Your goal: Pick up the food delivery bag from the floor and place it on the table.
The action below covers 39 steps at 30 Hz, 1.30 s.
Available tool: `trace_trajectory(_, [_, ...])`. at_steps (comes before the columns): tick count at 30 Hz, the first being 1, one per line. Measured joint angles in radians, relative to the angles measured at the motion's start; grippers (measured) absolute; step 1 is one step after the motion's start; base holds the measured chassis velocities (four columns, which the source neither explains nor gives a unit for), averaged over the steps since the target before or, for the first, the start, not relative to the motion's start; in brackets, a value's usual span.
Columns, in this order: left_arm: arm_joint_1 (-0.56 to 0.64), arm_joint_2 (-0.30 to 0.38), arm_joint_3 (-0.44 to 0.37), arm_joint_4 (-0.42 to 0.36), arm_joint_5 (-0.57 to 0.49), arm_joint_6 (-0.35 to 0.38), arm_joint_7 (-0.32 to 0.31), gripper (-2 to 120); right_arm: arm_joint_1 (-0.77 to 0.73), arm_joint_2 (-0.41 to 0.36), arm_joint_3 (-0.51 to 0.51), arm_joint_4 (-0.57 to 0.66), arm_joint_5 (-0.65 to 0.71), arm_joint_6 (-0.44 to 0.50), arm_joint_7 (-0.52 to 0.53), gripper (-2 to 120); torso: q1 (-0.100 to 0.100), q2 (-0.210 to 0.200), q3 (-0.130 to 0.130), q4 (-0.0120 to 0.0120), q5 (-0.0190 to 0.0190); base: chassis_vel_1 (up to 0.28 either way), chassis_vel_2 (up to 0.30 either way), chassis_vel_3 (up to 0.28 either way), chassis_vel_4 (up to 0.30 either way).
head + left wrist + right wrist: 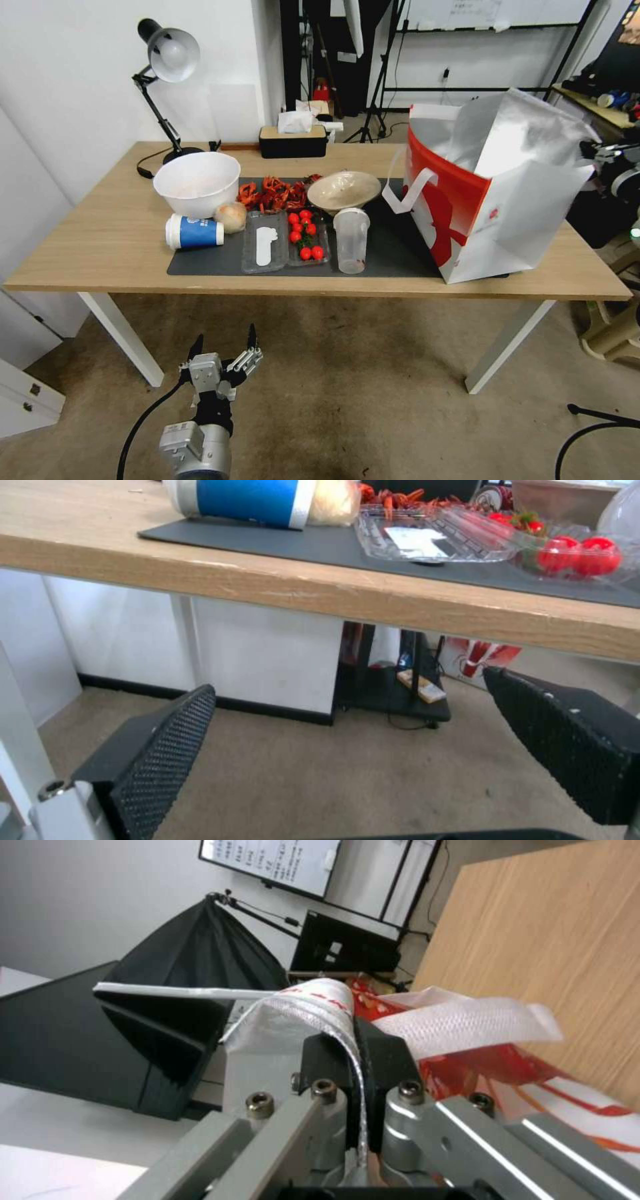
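Observation:
The food delivery bag [493,200], white and red with silver foil lining, stands upright on the right end of the table [100,233], partly on the dark mat. My right gripper [600,155] is at the bag's far right top edge. In the right wrist view this gripper [353,1040] is shut on the bag's rim [307,1005], and a white strap [467,1025] hangs beside it. My left gripper [223,343] is open and at about tabletop height, in front of the table. The left wrist view shows the left gripper [347,682] holding nothing, just below the table edge [333,600].
On the mat lie a white bowl [197,181], a blue cup on its side [193,232], a clear tray of tomatoes [305,237], a clear plastic cup [351,240] and a beige bowl [343,190]. A desk lamp [170,57] and tissue box [293,137] stand behind. A stool [613,333] is at the right.

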Motion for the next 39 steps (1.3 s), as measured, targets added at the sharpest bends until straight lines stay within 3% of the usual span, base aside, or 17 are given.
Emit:
trace_trajectory(8, [0.0, -0.004, 0.007, 0.007, 0.007, -0.003, 0.0, 100, -0.006, 0.0, 0.0, -0.003, -0.006, -0.032, -0.014, 0, 0.0, 0.0, 0.0, 0.0, 0.0, 0.0, 0.0, 0.0, 0.0])
trace_trajectory(25, [0.002, -0.004, 0.011, 0.01, 0.008, -0.01, 0.001, 100, -0.004, -0.028, -0.002, -0.003, -0.065, -0.047, -0.041, 61, 0.0, 0.0, 0.0, 0.0001, 0.0001, 0.0, 0.0, 0.0, 0.0])
trace_trajectory(29, [0.002, -0.001, 0.01, 0.009, 0.007, -0.012, 0.001, 100, -0.013, -0.041, -0.004, 0.002, -0.139, -0.047, -0.058, 79, 0.0, 0.0, 0.0, 0.0, 0.0002, 0.0, 0.0, 0.0, 0.0])
trace_trajectory(33, [0.002, 0.0, 0.009, 0.008, 0.005, -0.013, 0.001, 100, -0.026, -0.048, 0.002, 0.014, -0.19, -0.047, -0.082, 89, 0.0, 0.0, 0.0, 0.0001, 0.0, 0.0, 0.0, 0.0, 0.0])
trace_trajectory(35, [0.002, 0.001, 0.009, 0.006, 0.004, -0.014, 0.002, 100, -0.054, -0.056, 0.01, 0.032, -0.275, -0.04, -0.128, 97, 0.0, 0.0, 0.0, 0.0001, 0.0001, 0.0, 0.0, 0.0, 0.0])
trace_trajectory(37, [0.002, 0.001, 0.009, 0.004, 0.003, -0.014, 0.002, 100, -0.083, -0.061, 0.021, 0.046, -0.334, -0.034, -0.17, 99, 0.0, 0.0, 0.0, 0.0002, 0.0001, 0.0, 0.0, 0.0, 0.0])
trace_trajectory(39, [0.002, 0.002, 0.008, -0.001, 0.002, -0.016, 0.006, 100, -0.167, -0.078, 0.063, 0.08, -0.482, -0.027, -0.278, 100, 0.0, 0.0, 0.0, 0.0, 0.0001, 0.0, 0.0, 0.0, 0.0])
